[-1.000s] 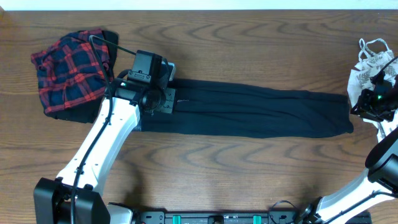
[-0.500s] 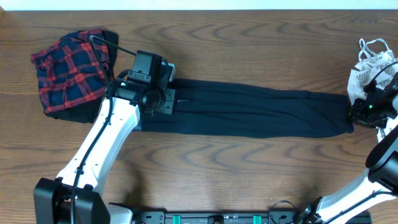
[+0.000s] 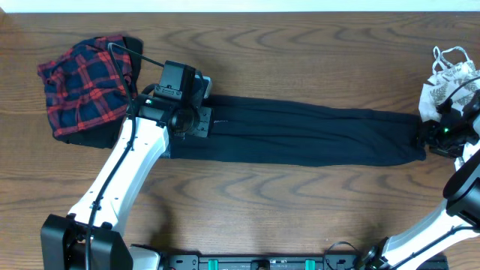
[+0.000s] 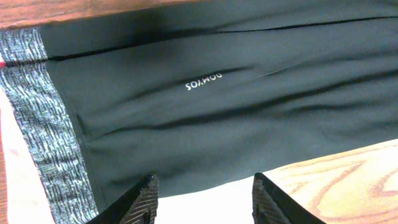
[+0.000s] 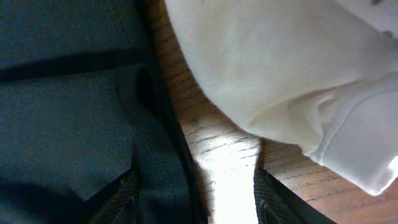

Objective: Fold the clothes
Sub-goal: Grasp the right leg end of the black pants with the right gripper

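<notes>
A pair of long black stretch leggings (image 3: 315, 131) lies flat across the middle of the brown wood-grain tabletop (image 3: 300, 52), legs together. Its speckled grey waistband (image 4: 43, 124) points to the left end and its cuffs lie close to the right edge. The white left arm (image 3: 127, 172) rises from the near edge and leans slightly to the right. Its wrist is bent down over the hip of the leggings, just beside the waistband. The left gripper (image 4: 208, 202) hangs there with its two dark fingers set moderately apart and nothing pinched between them, only black cloth and a small white printed logo (image 4: 205, 81) ahead. The right arm (image 3: 465, 187) comes up along the right edge. The right gripper (image 5: 196, 186) is low over the cuff end with its fingers spread, one above the black hem and the other above bare wood. A crumpled white leaf-print top (image 3: 442, 82) sits just beside it at the right edge. A bunched red-and-navy plaid garment (image 3: 82, 90) rests near the far left corner.
</notes>
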`<state>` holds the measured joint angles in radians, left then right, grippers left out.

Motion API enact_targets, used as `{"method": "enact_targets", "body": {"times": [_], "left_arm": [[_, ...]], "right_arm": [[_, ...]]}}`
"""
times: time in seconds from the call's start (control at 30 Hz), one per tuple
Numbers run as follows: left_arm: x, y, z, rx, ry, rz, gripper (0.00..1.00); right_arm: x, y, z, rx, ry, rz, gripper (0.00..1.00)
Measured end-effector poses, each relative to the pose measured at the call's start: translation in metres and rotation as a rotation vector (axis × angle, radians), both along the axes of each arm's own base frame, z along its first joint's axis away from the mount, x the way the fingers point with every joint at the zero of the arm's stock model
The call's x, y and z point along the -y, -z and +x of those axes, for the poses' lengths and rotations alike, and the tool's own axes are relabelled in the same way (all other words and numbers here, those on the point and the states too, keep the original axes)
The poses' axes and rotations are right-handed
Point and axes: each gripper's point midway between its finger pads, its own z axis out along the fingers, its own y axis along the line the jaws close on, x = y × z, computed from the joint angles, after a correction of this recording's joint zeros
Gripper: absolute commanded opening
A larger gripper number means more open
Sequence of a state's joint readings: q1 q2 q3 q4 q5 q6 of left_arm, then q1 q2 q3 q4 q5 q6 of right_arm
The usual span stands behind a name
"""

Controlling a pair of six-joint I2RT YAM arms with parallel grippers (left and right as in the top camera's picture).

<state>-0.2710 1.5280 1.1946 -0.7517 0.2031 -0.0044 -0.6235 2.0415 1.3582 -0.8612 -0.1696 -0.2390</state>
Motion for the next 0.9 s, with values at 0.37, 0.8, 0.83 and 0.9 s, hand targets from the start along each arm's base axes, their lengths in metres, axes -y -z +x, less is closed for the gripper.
{"method": "enact_targets", "body": {"times": [0.37, 0.8, 0.83, 0.9], "left_arm": [[0.000, 0.000, 0.000, 0.000, 0.000, 0.000, 0.49], [0.000, 0.000, 0.000, 0.000, 0.000, 0.000, 0.49], [0.000, 0.000, 0.000, 0.000, 0.000, 0.000, 0.49], [0.000, 0.000, 0.000, 0.000, 0.000, 0.000, 0.49]], "right_arm": [[-0.003, 0.004, 0.005, 0.002, 0.013, 0.074, 0.54], [-0.011, 0.005, 0.013, 0.033, 0.025, 0.160, 0.49], [-0.012, 0.005, 0.014, 0.038, 0.023, 0.168, 0.49], [-0.014, 0.005, 0.015, 0.047, 0.024, 0.180, 0.52]]}}
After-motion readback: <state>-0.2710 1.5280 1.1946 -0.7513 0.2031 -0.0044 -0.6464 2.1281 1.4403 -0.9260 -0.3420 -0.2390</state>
